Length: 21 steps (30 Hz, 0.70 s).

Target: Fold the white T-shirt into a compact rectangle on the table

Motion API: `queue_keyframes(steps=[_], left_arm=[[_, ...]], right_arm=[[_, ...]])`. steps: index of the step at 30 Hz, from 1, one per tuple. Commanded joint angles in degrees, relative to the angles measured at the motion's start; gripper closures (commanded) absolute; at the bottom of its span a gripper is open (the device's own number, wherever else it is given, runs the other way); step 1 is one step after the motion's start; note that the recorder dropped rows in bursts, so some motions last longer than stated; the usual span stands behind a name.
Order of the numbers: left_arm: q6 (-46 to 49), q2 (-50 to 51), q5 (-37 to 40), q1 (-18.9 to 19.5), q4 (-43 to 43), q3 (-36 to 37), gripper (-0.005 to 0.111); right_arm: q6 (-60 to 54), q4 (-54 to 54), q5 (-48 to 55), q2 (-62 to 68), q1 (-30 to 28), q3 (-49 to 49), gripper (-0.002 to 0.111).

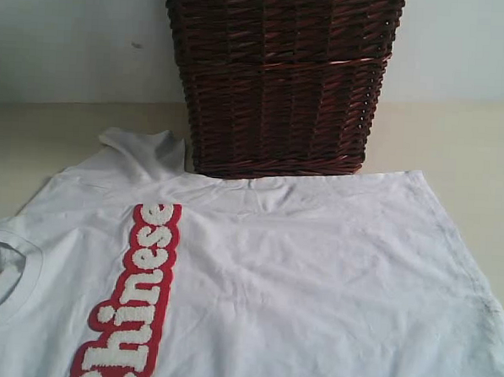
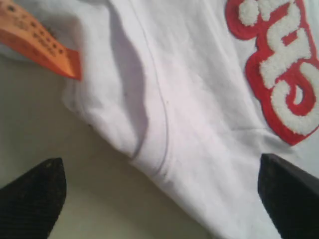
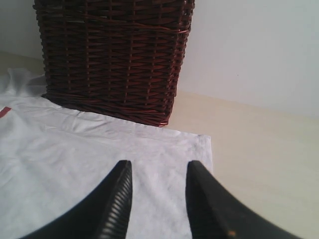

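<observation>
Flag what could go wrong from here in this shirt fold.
1. The wicker basket stands at the far edge of the white T-shirt, with a sleeve bunched beside it; a fold toward it could snag there.
2. The left gripper is open over the shirt edge near the orange tag; closing might pinch the tag or only one layer.
3. The right gripper, jaws apart and empty above the hem corner, could miss the edge and slide on the table.

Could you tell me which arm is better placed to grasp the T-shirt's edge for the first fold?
Probably left: the left gripper hangs close over the edge of the white T-shirt by the orange tag, jaws wide. The right gripper, narrower, is over flat cloth.
</observation>
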Motion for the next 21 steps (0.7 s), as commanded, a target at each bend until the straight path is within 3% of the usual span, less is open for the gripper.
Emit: queue_keyframes(steps=[1, 6, 10, 12, 15, 17, 21], left_arm=[[1.76, -0.52, -0.28, 0.10, -5.11, 2.09, 0.001], [2.36, -0.52, -5.61, 0.10, -5.30, 3.44, 0.001], [2.36, -0.52, -5.29, 0.10, -5.30, 3.44, 0.003], [1.94, -0.52, -3.98, 0.10, -5.30, 3.44, 0.014], [1.36, -0.52, -4.09, 0.10, -6.03, 3.44, 0.047], [1.31, -0.52, -4.09, 0.10, -7.86, 3.44, 0.060], [1.31, -0.52, -4.21, 0.10, -8.83, 3.44, 0.062]], right_arm=[[0.01, -0.01, -0.58, -0.31, -0.31, 0.23, 0.072], [0.01, -0.01, -0.58, -0.31, -0.31, 0.23, 0.072], [0.01, -0.01, -0.58, -0.31, -0.31, 0.23, 0.072], [0.01, -0.01, -0.58, -0.31, -0.31, 0.23, 0.072], [0.01, -0.01, -0.58, -0.31, -0.31, 0.23, 0.072], [0.01, -0.01, -0.58, -0.31, -0.31, 0.23, 0.072], [0.01, -0.01, -0.58, -0.31, -0.31, 0.23, 0.072]])
